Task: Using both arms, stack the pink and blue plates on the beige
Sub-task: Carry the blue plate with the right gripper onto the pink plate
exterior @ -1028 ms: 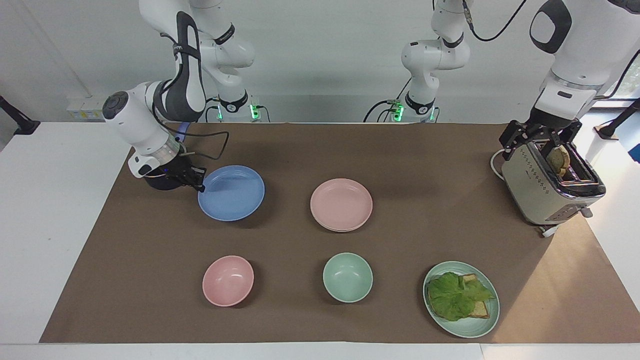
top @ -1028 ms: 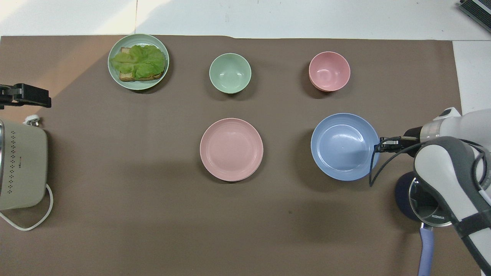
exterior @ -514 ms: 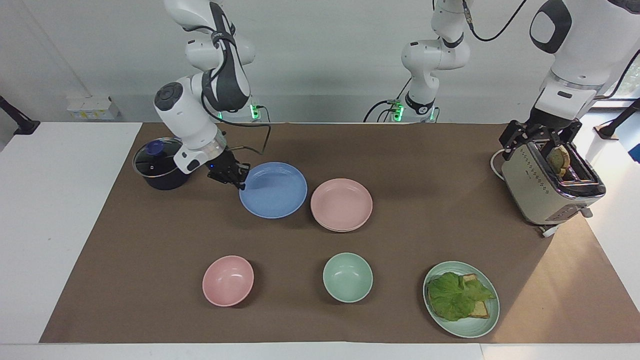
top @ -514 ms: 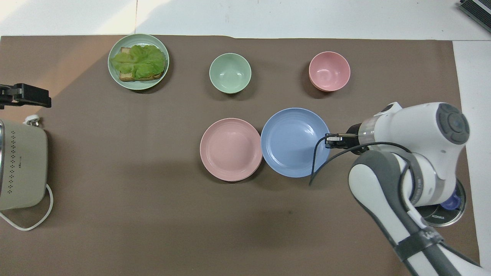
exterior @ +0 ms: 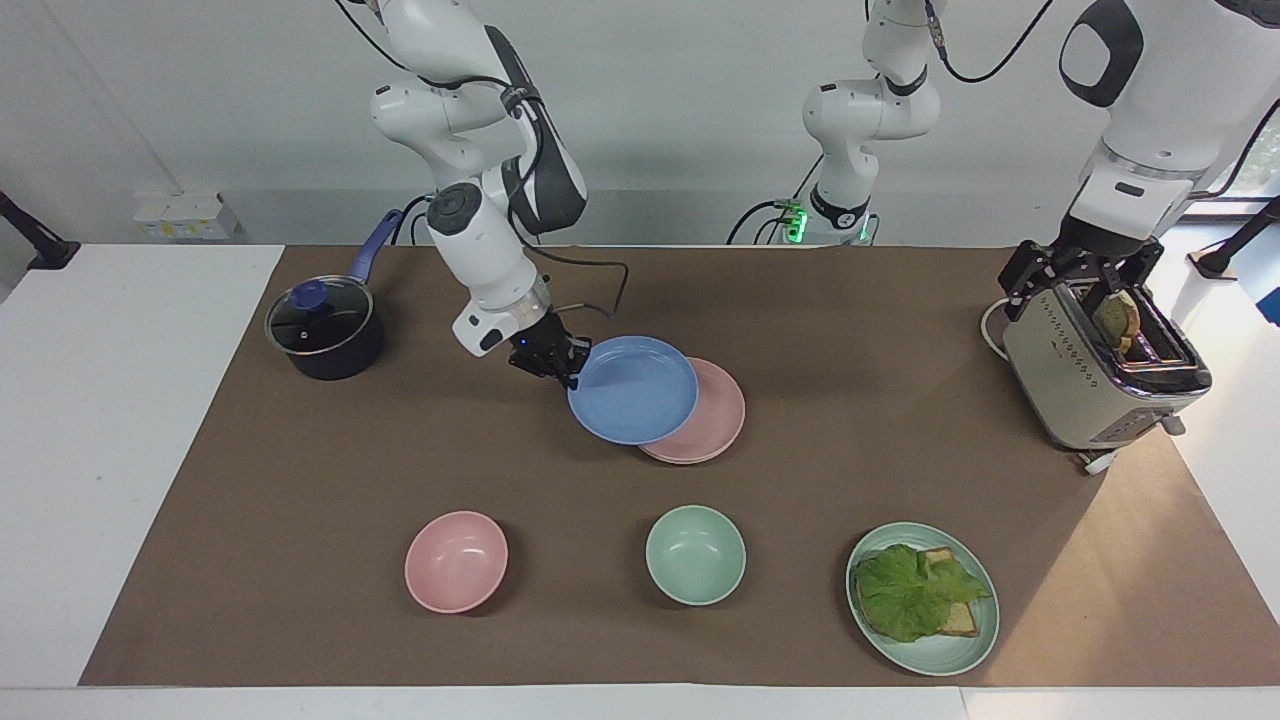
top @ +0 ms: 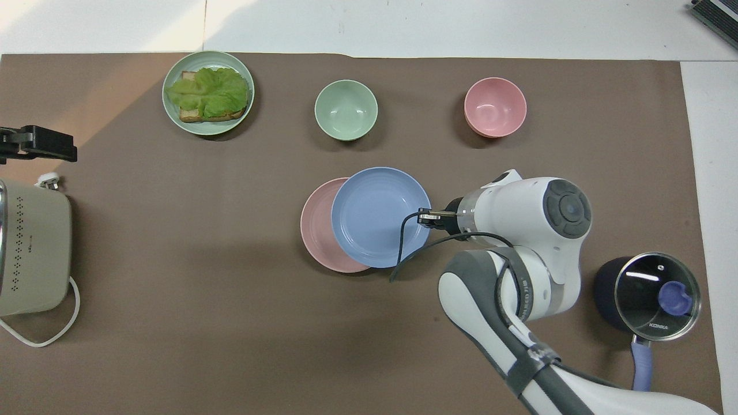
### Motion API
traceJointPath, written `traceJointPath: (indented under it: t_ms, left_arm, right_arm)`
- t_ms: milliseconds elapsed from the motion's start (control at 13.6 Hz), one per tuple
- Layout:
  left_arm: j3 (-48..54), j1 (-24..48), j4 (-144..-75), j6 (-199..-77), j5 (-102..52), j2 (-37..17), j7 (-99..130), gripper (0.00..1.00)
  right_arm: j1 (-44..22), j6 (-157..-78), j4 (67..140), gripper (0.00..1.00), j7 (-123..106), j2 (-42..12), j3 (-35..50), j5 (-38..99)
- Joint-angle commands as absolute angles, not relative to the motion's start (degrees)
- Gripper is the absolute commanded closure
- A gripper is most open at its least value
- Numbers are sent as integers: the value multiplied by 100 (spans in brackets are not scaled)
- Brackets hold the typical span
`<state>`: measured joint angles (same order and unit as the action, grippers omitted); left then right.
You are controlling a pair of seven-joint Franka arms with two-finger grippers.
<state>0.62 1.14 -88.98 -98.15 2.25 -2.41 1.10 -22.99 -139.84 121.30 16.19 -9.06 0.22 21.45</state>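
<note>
My right gripper (exterior: 572, 375) (top: 424, 217) is shut on the rim of the blue plate (exterior: 632, 388) (top: 375, 216). It holds the plate a little above the mat, at the edge toward the right arm's end. The blue plate overlaps the pink plate (exterior: 715, 420) (top: 316, 230), which lies flat at the middle of the mat. Only the pink plate's side toward the left arm's end shows. The beige plate is hidden. My left gripper (exterior: 1085, 275) (top: 34, 144) waits open over the toaster (exterior: 1090, 380) (top: 29, 248), just above a slice of toast (exterior: 1115, 320) in the slot.
A dark pot with a glass lid (exterior: 322, 330) (top: 648, 297) stands at the right arm's end. Farther from the robots sit a pink bowl (exterior: 456, 560) (top: 494, 106), a mint-green bowl (exterior: 695, 553) (top: 346, 109) and a green plate (exterior: 940, 660) (top: 208, 129) with sandwich and lettuce.
The right arm has carried the blue plate from the right arm's end toward the middle, and it now overlaps the pink plate. The pot has come into view. The left arm has not moved.
</note>
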Motion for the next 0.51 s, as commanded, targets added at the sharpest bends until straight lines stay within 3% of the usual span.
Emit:
traceJointPath:
  t_ms: [0, 440]
  left_arm:
    - [35, 132, -8938, -9756, 281, -167, 70, 0]
    - [35, 132, -8938, -9756, 281, -167, 70, 0]
  right_arm:
    - [-2531, -14352, 12076, 100, 1915, -1194, 9, 2294]
    - [-2584, -14467, 11821, 100, 2311, -1467, 184, 2303]
